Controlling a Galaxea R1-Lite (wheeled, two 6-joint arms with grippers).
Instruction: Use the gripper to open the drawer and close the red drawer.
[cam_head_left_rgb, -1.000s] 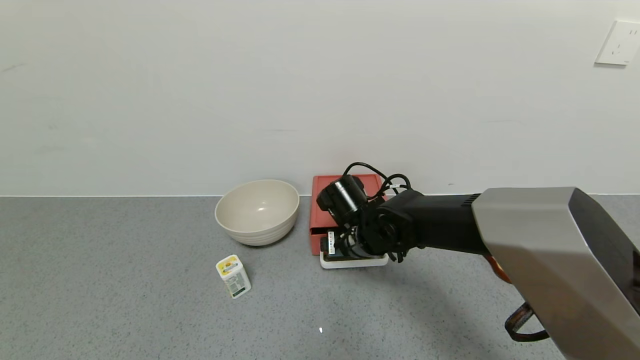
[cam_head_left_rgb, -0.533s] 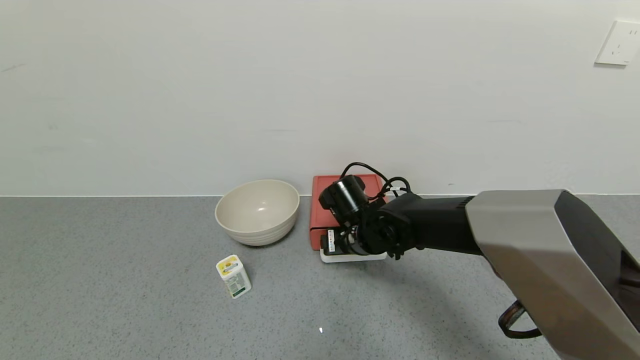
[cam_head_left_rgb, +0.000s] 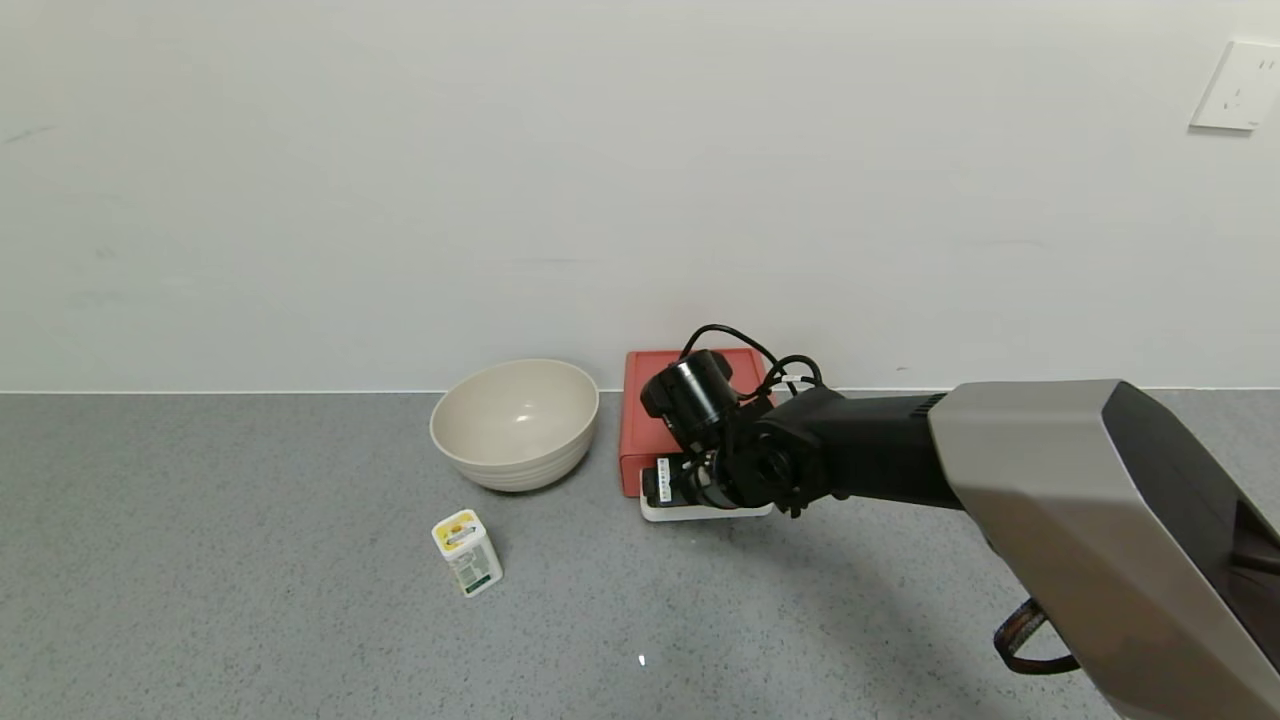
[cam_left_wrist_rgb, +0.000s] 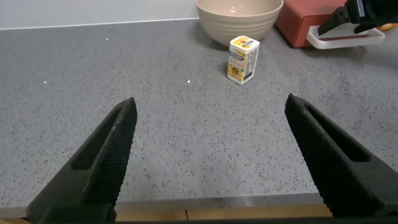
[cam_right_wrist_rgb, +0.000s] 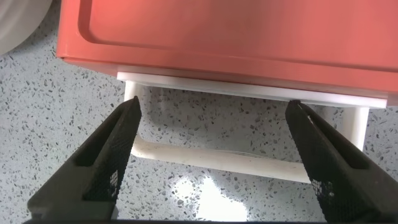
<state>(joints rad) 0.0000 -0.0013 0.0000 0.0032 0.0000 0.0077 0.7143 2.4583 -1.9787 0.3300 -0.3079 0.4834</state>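
Observation:
The salmon-red drawer stands against the wall, right of the bowl. Its white loop handle sticks out in front. My right gripper hangs over the handle, pointing down, open. In the right wrist view the gripper has its fingertips inside the handle's loop, against the white tray front. The white tray front sits close under the red box. My left gripper is open and empty over the table's front edge. From there I see the drawer far off.
A beige bowl stands left of the drawer, close to it. A small yellow-topped bottle stands in front of the bowl, also in the left wrist view. The white wall runs right behind the drawer.
My right gripper has moved a little toward the wall. The white handle has moved back with it, closer to the red box.

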